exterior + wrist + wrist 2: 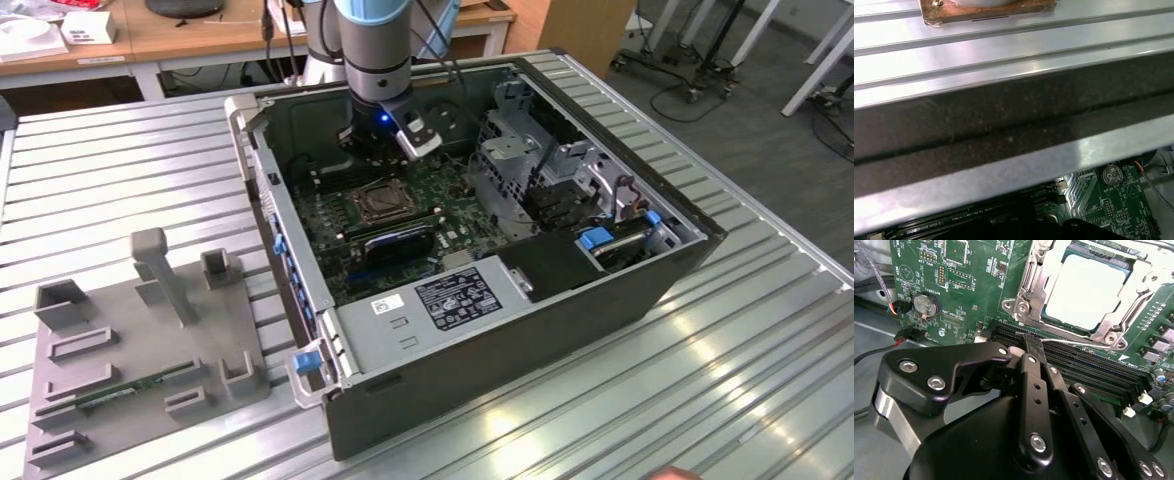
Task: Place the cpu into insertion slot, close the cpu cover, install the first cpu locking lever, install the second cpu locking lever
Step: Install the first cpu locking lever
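End effector [1035, 344] is hanging clenched, tips beside a locking lever [1079, 343]. Just beyond, cpu [1086, 290] is sitting in insertion slot [355, 205], cpu cover [1029, 287] lying closed. Lever latching is looking unfinished.

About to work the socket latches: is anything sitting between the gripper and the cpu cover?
Nothing visible stands between them. In the second wrist view the gripper is over the memory slots beside the cpu cover, which frames the cpu; a thin wire lever runs along that edge.
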Motion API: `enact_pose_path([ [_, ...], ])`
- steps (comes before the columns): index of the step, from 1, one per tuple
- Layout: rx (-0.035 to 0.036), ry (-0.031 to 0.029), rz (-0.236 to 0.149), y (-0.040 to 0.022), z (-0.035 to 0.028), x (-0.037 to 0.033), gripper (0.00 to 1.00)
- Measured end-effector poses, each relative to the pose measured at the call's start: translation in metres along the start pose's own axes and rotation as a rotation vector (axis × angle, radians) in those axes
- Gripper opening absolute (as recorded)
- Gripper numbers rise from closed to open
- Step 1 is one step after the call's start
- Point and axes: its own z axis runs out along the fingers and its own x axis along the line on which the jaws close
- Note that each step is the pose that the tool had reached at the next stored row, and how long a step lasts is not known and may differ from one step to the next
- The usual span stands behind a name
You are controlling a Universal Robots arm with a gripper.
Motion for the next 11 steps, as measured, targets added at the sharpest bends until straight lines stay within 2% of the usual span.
enact_pose_path([
  [5, 0.0054, -0.0106, 0.046, 0.0, 0.0002, 0.0, 0.11],
  [11, 0.0064, -0.0124, 0.054, -0.0008, -0.0004, 0.0033, 0.11],
])
